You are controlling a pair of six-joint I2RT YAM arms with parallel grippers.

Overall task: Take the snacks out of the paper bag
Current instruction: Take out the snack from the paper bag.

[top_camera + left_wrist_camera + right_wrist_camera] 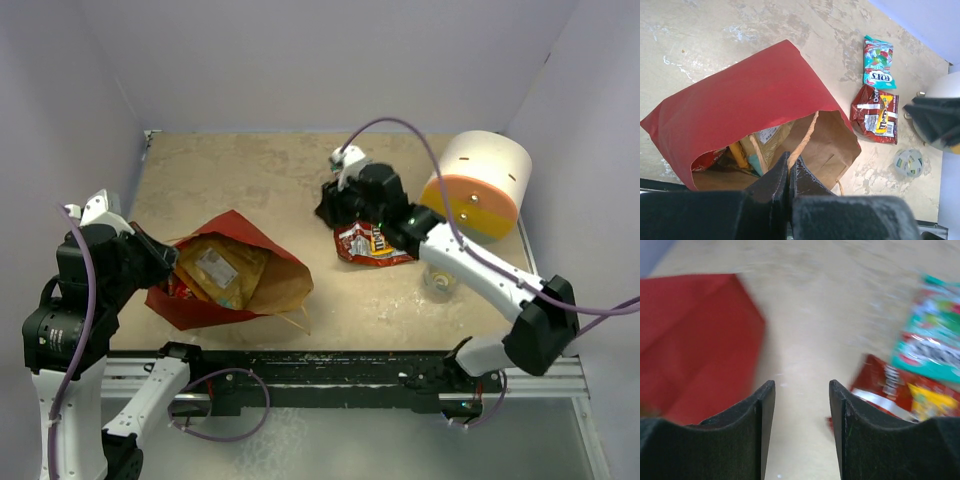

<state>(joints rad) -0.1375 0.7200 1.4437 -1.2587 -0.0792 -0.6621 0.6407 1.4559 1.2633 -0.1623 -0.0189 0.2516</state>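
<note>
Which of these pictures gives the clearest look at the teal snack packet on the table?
Left wrist view: the teal packet lies sharp and whole beside the red packet. The right wrist view shows it blurred and cut off at the edge. In the top view the right arm seems to hide it.

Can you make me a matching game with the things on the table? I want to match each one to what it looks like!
Things:
1. paper bag
2. teal packet
3. red packet
4. jar

What it looks like:
A. see-through and round
B. red outside, brown inside, lying open with packets in it
C. dark red with a yellow patch
D. blue-green with white letters

Right pairs: 1-B, 2-D, 3-C, 4-A
</note>
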